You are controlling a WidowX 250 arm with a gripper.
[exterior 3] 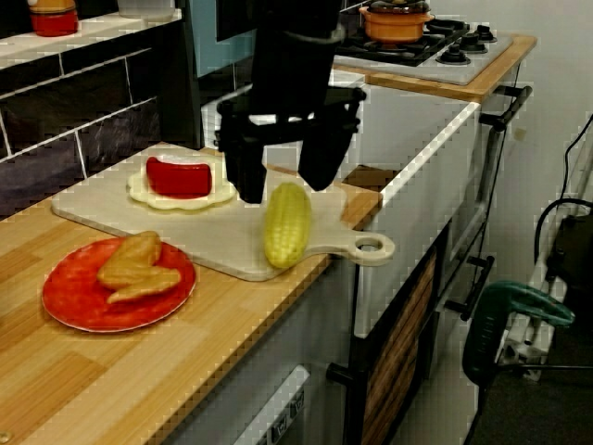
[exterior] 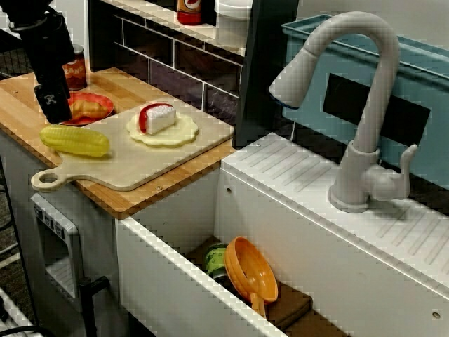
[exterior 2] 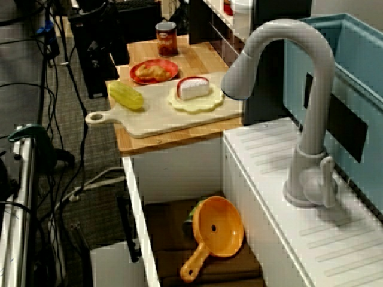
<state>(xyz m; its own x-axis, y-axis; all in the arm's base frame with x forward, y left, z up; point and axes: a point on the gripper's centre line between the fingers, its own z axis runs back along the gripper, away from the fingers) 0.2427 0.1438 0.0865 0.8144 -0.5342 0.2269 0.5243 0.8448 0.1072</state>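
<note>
1. Jaws stand apart on the gripper (exterior 3: 283, 185), one finger on each side of the far end of the corn (exterior 3: 286, 227). They hover just above it, and I cannot tell whether either finger touches.
2. Everything rests on the wooden counter (exterior 3: 139, 371). Its front edge is near the corn, so a sideways nudge could probably roll the corn off.
3. Along that front edge lies the cutting board (exterior 3: 218, 248), with its handle past the counter's edge.
4. Just beside the board's long side sits a red plate (exterior 3: 65, 311) of fried food, apart from the fingers.
5. On its side at the board's handle end lies the corn. It looks round and slick, so a low grip squarely across its middle, closed slowly, seems safest.
6. Near the gripper, at the board's back edge, is a cheese wedge (exterior 3: 178, 178), so the fingers need to stay clear of it.
</note>
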